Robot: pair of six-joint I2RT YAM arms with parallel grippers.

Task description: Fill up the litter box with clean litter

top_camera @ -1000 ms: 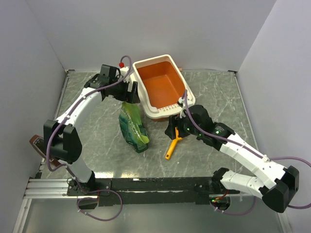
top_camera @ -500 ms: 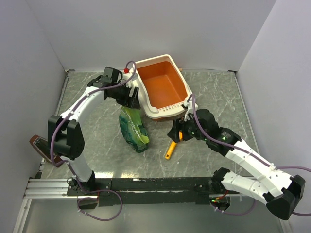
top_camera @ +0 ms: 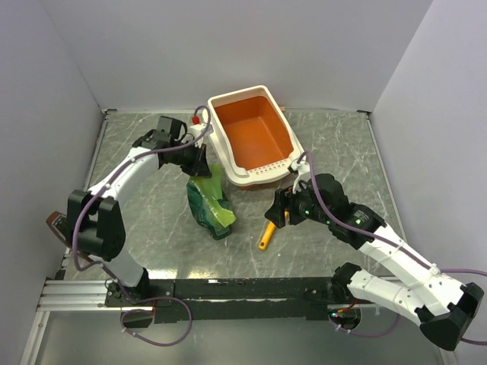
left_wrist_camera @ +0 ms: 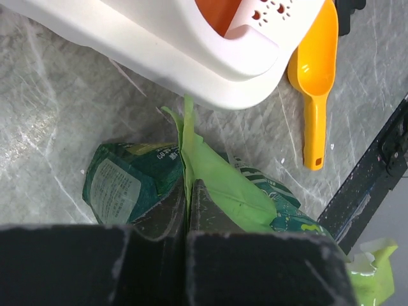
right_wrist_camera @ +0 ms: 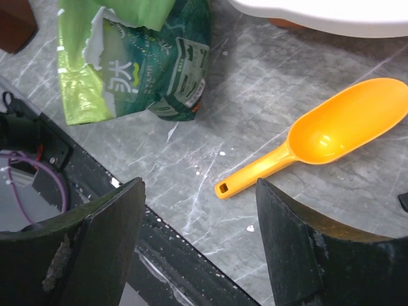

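overhead, scoop [top_camera: 265, 239] half under right gripper [top_camera: 280, 210]

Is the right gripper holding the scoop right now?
No, the right gripper is open, and the yellow scoop lies loose on the table below it.

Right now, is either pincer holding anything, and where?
The left pincer grips the green litter bag by its light-green flap; the right pincer holds nothing.
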